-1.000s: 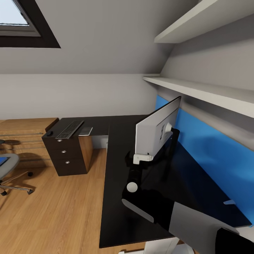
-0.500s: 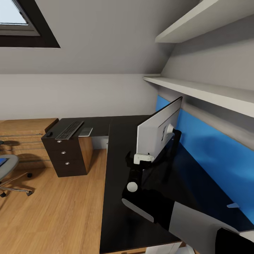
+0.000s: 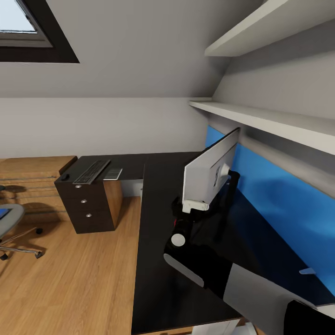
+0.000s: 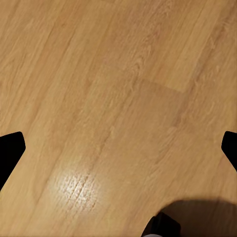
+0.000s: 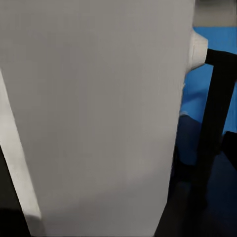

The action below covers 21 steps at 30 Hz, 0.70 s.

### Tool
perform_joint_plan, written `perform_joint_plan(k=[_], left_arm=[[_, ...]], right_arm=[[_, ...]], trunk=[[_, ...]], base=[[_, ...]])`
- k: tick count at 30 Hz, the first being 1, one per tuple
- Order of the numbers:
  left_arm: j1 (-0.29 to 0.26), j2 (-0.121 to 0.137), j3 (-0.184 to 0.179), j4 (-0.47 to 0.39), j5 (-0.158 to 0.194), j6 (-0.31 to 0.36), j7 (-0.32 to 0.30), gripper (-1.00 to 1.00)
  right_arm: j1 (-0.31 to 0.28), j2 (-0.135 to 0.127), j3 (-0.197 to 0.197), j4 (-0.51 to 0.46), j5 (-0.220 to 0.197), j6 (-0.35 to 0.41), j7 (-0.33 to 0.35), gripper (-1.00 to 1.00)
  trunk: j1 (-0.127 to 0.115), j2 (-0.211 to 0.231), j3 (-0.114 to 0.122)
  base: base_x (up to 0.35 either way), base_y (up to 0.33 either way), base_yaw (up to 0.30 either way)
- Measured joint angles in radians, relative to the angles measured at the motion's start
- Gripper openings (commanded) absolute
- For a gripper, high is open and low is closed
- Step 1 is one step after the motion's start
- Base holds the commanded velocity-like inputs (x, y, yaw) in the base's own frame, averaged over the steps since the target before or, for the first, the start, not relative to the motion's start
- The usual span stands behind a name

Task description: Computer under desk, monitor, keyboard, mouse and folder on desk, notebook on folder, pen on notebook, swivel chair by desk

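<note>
The monitor [image 3: 208,171] stands on the black desk [image 3: 156,218], its pale grey back and its black stand [image 3: 229,190] toward me. My right gripper [image 3: 195,205] is open at the monitor's lower corner; the right wrist view shows the grey panel [image 5: 98,108] close up beside the stand [image 5: 215,113]. On the desk's far left wing lie the keyboard [image 3: 92,171], the mouse [image 3: 64,177] and the grey notebook [image 3: 112,173]. The swivel chair [image 3: 11,218] stands at the left edge with the blue folder [image 3: 3,213] on its seat. My left gripper [image 4: 118,148] hangs open over bare wooden floor.
A blue back panel [image 3: 279,195] runs along the desk under two white wall shelves [image 3: 260,118]. A drawer unit [image 3: 86,207] carries the desk's left end, with a wooden dresser [image 3: 32,172] beyond it. A small pale object [image 3: 304,270] lies on the desk at the right.
My right gripper and the monitor have shifted a little right and up, toward the blue panel. The view also shifted slightly at first.
</note>
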Motion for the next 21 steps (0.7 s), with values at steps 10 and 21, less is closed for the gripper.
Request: perform_joint_plan(k=[10,21], left_arm=[[0.000,0.000,0.000,0.002,0.000,0.000,0.000,1.00],[0.000,0.000,-0.001,0.002,0.000,0.000,0.000,1.00]], right_arm=[[0.000,0.000,-0.004,0.001,0.000,0.000,-0.001,1.00],[0.000,0.000,-0.003,0.001,0.000,0.000,0.001,1.00]], trunk=[[0.000,0.000,0.000],[0.000,0.000,0.000]], base=[[-0.034,-0.104,0.000],[-0.106,-0.147,0.000]])
